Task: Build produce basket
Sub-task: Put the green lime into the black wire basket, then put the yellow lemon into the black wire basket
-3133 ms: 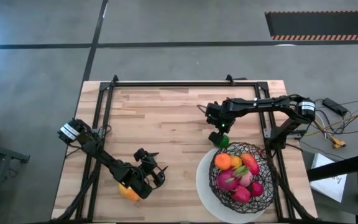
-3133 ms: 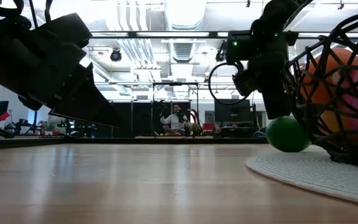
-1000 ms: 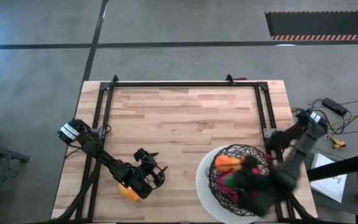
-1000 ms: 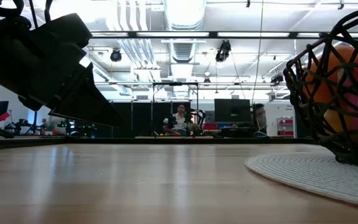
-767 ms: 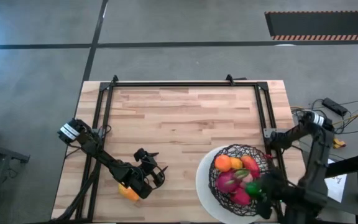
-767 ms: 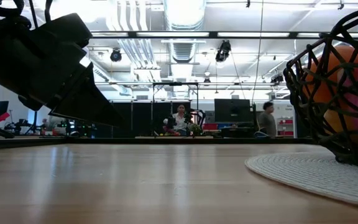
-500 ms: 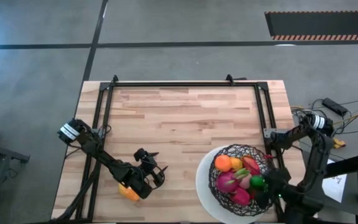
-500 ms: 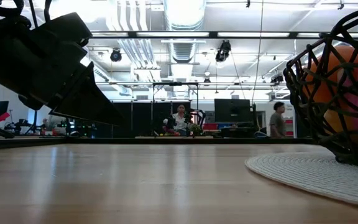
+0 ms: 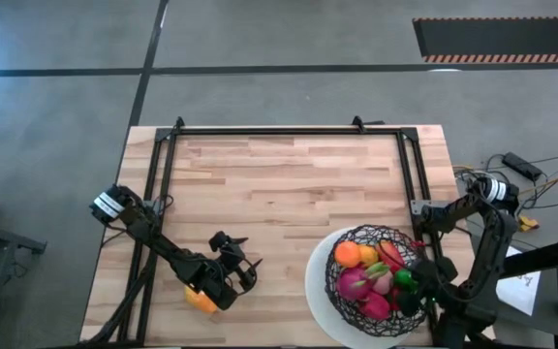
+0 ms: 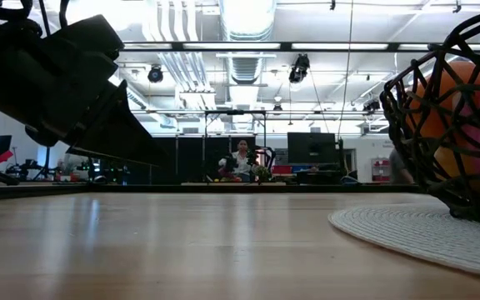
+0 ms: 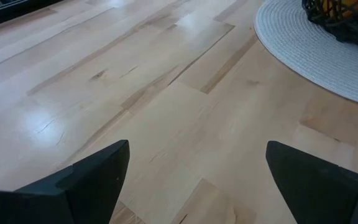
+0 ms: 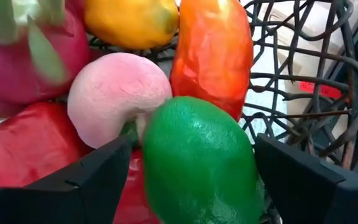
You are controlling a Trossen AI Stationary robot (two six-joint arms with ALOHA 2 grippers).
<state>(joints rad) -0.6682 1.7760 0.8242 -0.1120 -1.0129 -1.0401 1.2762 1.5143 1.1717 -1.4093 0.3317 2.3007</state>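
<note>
The black wire basket (image 9: 356,236) stands on a white round mat at the table's near right. It holds an orange (image 9: 347,253), a yellow piece (image 9: 367,254), a red-orange pepper (image 12: 213,50), a magenta dragon fruit (image 9: 354,282), a pink piece (image 12: 114,99) and a red one (image 12: 23,149). My right gripper (image 9: 410,289) hangs open over the basket's right part, its fingers on either side of a green lime (image 12: 197,162) lying on the other produce. My left gripper (image 9: 243,274) waits open, low over the table's near left. A yellow-orange fruit (image 9: 200,299) lies under its arm. My right gripper stands open around the green lime (image 9: 403,279), coming from above and pointing down into the basket. One finger (image 12: 278,168) is close beside the lime's side, and I cannot tell whether it touches. The lime rests on the pink and red pieces.
Black frame rails (image 9: 158,184) run along the table's left, far and right sides. The white mat (image 11: 316,56) spreads beyond the basket (image 10: 448,108). Bare wood lies between the two arms. People and screens show in the room behind the table.
My right arm has swung in over the basket from its far side with the green lime under the gripper, then slowed and settled over the basket's right part. The lime has ended a little farther right and toward the near edge. A person has walked right across the room behind.
</note>
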